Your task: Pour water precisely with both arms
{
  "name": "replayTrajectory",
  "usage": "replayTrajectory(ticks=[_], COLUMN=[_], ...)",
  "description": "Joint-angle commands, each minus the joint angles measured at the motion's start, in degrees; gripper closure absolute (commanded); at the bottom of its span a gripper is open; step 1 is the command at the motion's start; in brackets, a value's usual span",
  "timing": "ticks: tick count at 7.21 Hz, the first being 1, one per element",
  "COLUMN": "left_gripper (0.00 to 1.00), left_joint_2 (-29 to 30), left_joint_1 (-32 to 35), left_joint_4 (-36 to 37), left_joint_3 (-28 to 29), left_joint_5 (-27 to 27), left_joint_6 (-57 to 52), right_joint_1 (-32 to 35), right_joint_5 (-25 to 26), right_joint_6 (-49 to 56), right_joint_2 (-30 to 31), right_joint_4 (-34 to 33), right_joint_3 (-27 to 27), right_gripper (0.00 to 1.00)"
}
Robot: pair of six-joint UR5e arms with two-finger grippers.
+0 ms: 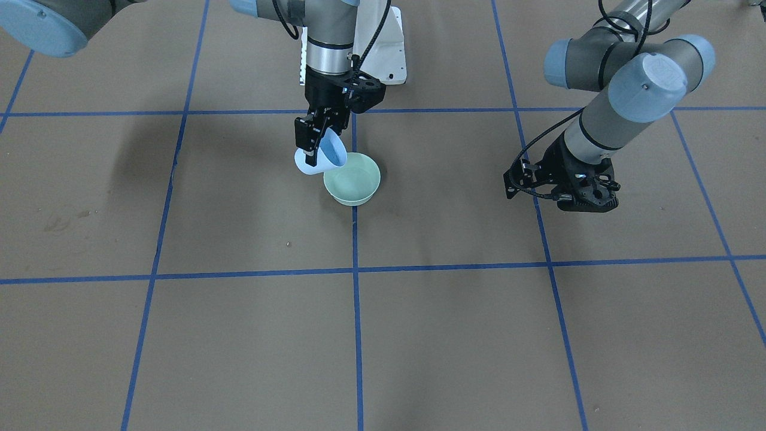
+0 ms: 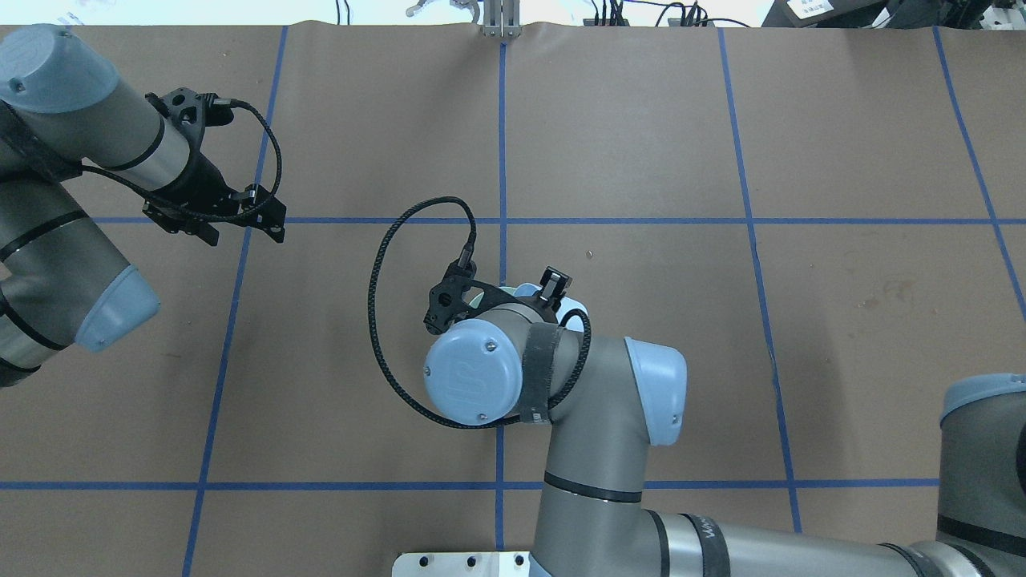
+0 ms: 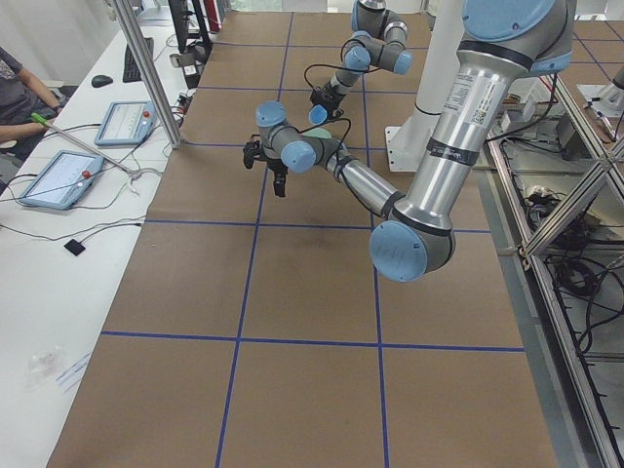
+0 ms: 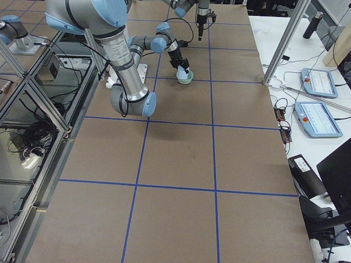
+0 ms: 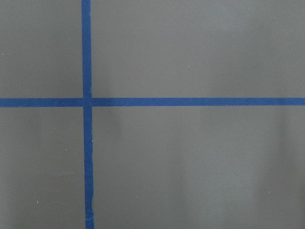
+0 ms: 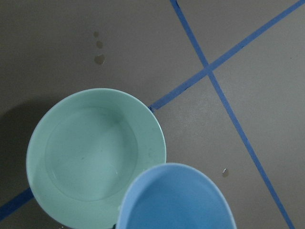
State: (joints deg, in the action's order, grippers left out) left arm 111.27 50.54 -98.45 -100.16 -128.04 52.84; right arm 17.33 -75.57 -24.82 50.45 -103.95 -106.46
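My right gripper (image 1: 315,143) is shut on a light blue cup (image 1: 330,153), held tilted with its mouth over the rim of a pale green bowl (image 1: 353,179) on the brown table. In the right wrist view the cup (image 6: 176,200) overlaps the bowl (image 6: 90,152). Faint ripples of clear water (image 6: 88,160) lie in the bowl. My left gripper (image 1: 562,194) hangs over bare table far to the side, also seen in the overhead view (image 2: 216,220). Its fingers are not clearly shown. The left wrist view shows only tape lines.
Small water drops (image 6: 99,58) lie on the table beside the bowl. Blue tape lines (image 1: 355,269) grid the brown table. The white pedestal base (image 1: 389,48) stands behind the bowl. Operator tablets (image 4: 315,118) sit off the table's far side.
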Motion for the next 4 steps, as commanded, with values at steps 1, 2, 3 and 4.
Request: replayTrajectory(ticks=[1,2,3,4], left_gripper=[0.0,0.0,0.0,0.0], left_joint_2=[-0.1,-0.1,-0.1,-0.1], left_joint_1=[0.0,0.0,0.0,0.0], left_joint_4=[0.0,0.1,0.0,0.0], left_joint_3=[-0.3,-0.4,-0.4,-0.3], left_joint_5=[0.1,0.1,0.2,0.2], left_joint_6=[0.1,0.1,0.2,0.2], right_joint_1=[1.7,3.7,6.4,8.1], right_joint_5=[-2.3,-6.2,-8.6,-9.5], right_joint_6=[-6.7,-11.0,-11.6,-15.2], right_joint_2=[5.2,8.8,11.6,14.2], right_joint_4=[7.0,8.7,8.9,9.0], right_joint_3=[-5.1,-8.1,-11.1,-13.4], right_gripper=[0.95,0.95,0.95,0.95])
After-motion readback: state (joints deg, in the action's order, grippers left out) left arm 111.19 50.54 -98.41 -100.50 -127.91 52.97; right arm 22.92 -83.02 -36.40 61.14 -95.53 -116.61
